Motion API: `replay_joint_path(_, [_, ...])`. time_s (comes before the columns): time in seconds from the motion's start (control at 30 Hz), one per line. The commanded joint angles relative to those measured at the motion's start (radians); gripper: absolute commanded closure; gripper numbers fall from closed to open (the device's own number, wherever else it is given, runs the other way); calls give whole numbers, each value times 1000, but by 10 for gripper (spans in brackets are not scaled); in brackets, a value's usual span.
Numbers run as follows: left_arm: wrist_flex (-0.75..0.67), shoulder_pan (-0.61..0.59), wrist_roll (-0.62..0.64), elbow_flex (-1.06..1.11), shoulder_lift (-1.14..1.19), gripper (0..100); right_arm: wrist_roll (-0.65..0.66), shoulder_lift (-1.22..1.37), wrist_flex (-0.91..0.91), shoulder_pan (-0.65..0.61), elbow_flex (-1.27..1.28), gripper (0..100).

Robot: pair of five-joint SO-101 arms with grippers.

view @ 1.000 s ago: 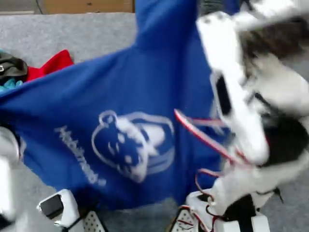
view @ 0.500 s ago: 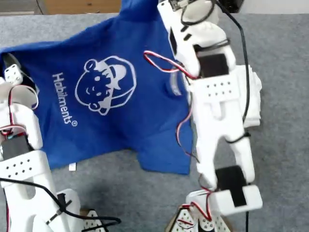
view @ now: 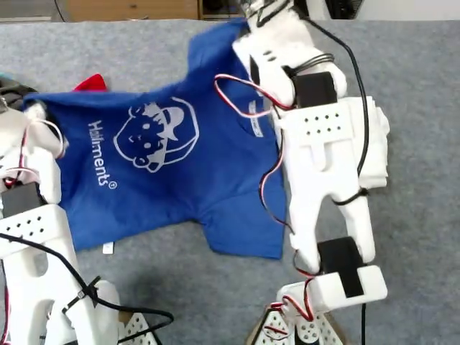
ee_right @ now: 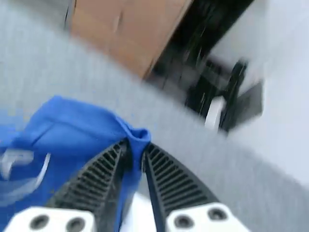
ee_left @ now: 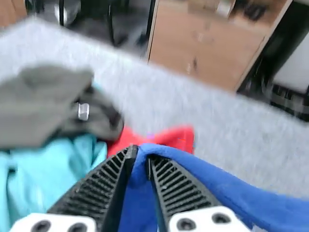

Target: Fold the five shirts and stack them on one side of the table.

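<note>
A blue shirt (view: 165,172) with a white printed face is held spread over the grey table, print up. My left gripper (ee_left: 139,151) is shut on one edge of the blue shirt (ee_left: 241,193), at the table's left side (view: 32,111). My right gripper (ee_right: 135,145) is shut on a fold of the blue shirt (ee_right: 72,125) at the far edge of the table, under the right arm (view: 316,144). A red shirt (ee_left: 169,137), a turquoise shirt (ee_left: 43,174) and a grey-green garment (ee_left: 48,101) lie bunched just beyond the left gripper.
The red shirt's corner (view: 90,83) peeks out at the far left. Wooden furniture (ee_left: 207,43) stands past the table's far edge. Bare grey table (view: 424,93) lies to the right of the right arm and along the near edge (view: 194,287).
Both arms have drawn the blue shirt down from mid-air and laid only its near part on the table. Since half a second ago it has shifted slightly, and the red shirt's corner has come into sight.
</note>
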Motion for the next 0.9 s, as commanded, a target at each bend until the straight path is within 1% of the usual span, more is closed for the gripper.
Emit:
replay_joint_path(0.0, [118, 2, -3, 5, -4, 982, 91, -67, 204, -28, -50, 998])
replay_joint_path(0.13, [295, 5, -3, 9, -4, 982, 118, -91, 325, -33, 47, 998])
replay_joint_path(0.2, [396, 12, -48, 9, -4, 982, 120, -133, 344, -38, 157, 998])
replay_joint_path(0.27, [496, 14, -118, 9, -4, 982, 120, -205, 333, -39, 295, 998])
replay_joint_path(0.37, [628, 14, -204, 12, -4, 982, 124, -354, 226, -28, 555, 998])
replay_joint_path(0.43, [671, 12, -241, 43, -4, 982, 150, -469, 143, -18, 736, 998])
replay_joint_path(0.53, [687, 0, -285, 89, -4, 982, 152, -639, 61, 12, 946, 998])
replay_joint_path(0.63, [694, -49, -318, 118, -5, 982, 160, -776, 55, 61, 1070, 998])
replay_joint_path(0.73, [789, -78, -351, 87, -5, 982, 180, -878, 60, 120, 1162, 998])
replay_joint_path(0.8, [832, -75, -379, 77, -5, 982, 212, -931, 60, 131, 1228, 998])
replay_joint_path(0.87, [825, -84, -396, 80, -5, 982, 226, -974, 60, 131, 1290, 998])
